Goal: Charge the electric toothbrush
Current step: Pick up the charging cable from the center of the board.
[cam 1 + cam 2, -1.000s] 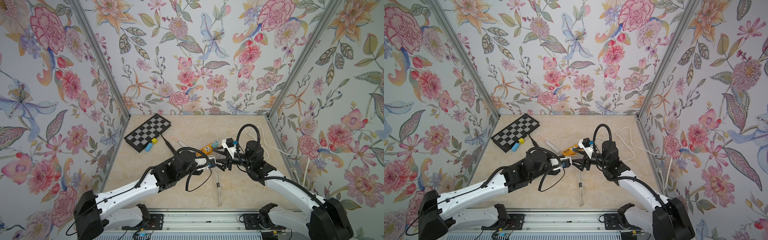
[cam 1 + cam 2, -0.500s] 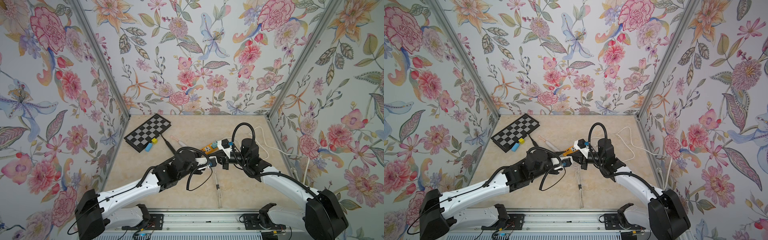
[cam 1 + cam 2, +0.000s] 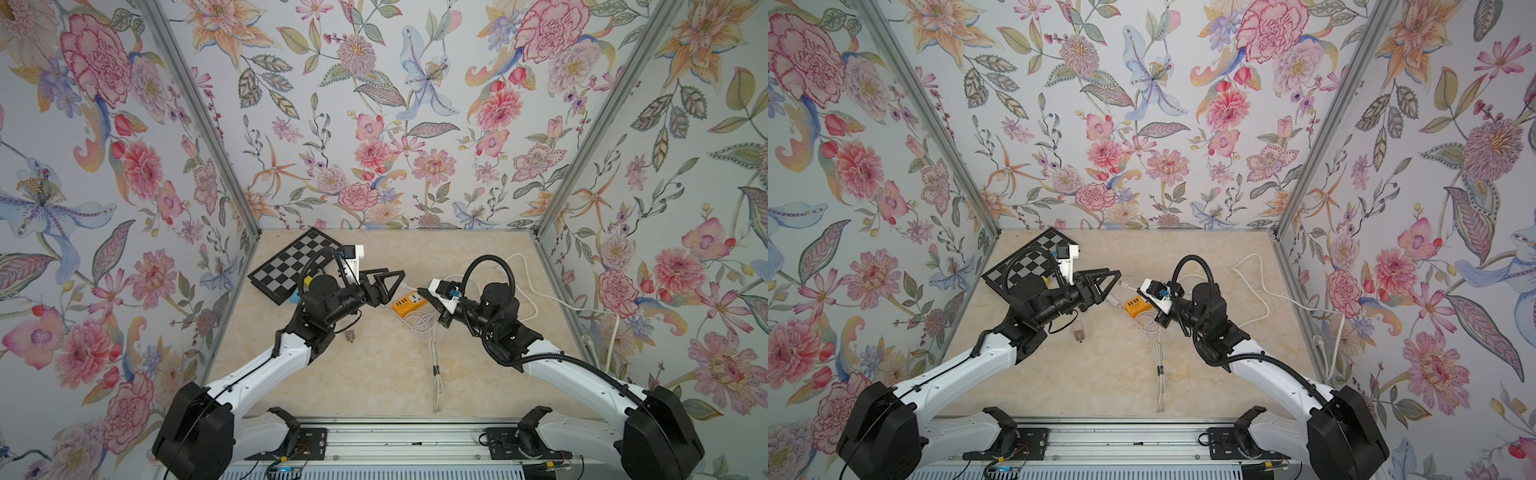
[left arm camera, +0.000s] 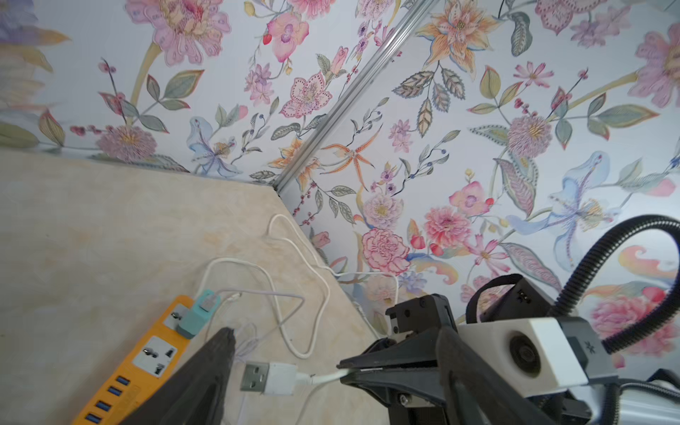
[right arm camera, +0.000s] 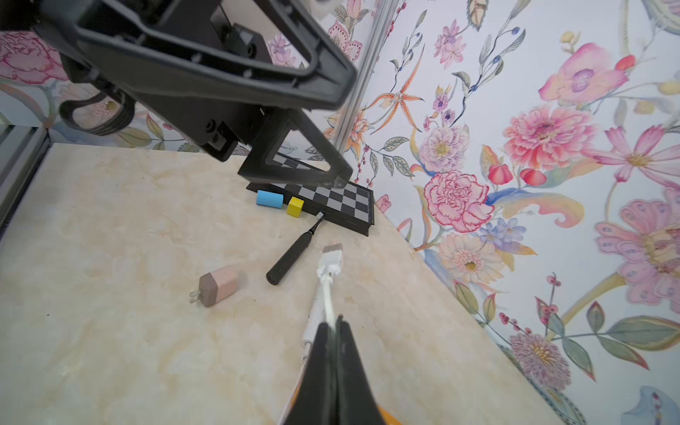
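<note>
A black electric toothbrush [image 5: 294, 254] lies on the table with its head at the chessboard; in both top views my left arm hides it. My right gripper [image 5: 333, 325] [image 3: 419, 289] is shut on a white charging cable just behind its USB plug [image 5: 332, 254] [image 4: 266, 379] [image 3: 1123, 284]. The plug hangs in the air, pointing at my left gripper [image 3: 392, 284] [image 3: 1108, 284] [image 4: 335, 331], which stands open and holds nothing. The plug sits just in front of its spread fingers [image 4: 217, 368] without touching them. An orange power strip [image 3: 409, 304] [image 4: 147, 360] lies below both grippers.
A teal adapter [image 4: 198, 312] sits plugged into the strip. A pink-brown plug adapter [image 5: 217, 285] [image 3: 350, 334] lies loose near the toothbrush. The chessboard [image 3: 286, 266], a blue cylinder [image 5: 269, 198] and a yellow cube [image 5: 295, 206] are at the back left. White cords [image 3: 434, 365] [image 3: 540, 291] trail across the right side.
My right gripper closed on the cable behind the plug. My left gripper opened, let the plug go and drew back a little toward the chessboard.
</note>
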Robot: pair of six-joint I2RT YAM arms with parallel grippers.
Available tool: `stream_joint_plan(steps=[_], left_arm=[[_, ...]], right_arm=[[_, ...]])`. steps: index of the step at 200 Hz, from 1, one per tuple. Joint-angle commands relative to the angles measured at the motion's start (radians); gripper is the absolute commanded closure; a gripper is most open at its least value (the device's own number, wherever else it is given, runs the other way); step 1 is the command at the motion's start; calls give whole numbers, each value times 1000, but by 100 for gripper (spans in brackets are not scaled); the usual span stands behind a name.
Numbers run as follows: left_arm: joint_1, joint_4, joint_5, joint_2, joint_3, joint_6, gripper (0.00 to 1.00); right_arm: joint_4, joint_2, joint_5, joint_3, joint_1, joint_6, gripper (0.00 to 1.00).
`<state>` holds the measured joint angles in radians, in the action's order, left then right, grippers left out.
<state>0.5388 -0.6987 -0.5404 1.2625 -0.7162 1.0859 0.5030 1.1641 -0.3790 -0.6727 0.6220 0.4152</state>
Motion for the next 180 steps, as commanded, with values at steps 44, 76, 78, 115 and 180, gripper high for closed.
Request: stream_joint_plan(steps=[44,76,78,115,180], left_arm=[[-61,-606,-149,178,29,492,27],[-60,-672,-150,227,19,514,39],[-60,-669,-148,227,20,511,39],[-60,-615,-137,215,13,471,43],[-59,-622,-138,197,18,478,64]], right_arm=[[74,6,-16,-59,7,-9,100],[108,3,-36,-61,7,-106,100],[110,3,-39,-61,7,-109,100],[123,31,-60,-70,3,-156,100],[141,70,-58,-94,2,-200,100]])
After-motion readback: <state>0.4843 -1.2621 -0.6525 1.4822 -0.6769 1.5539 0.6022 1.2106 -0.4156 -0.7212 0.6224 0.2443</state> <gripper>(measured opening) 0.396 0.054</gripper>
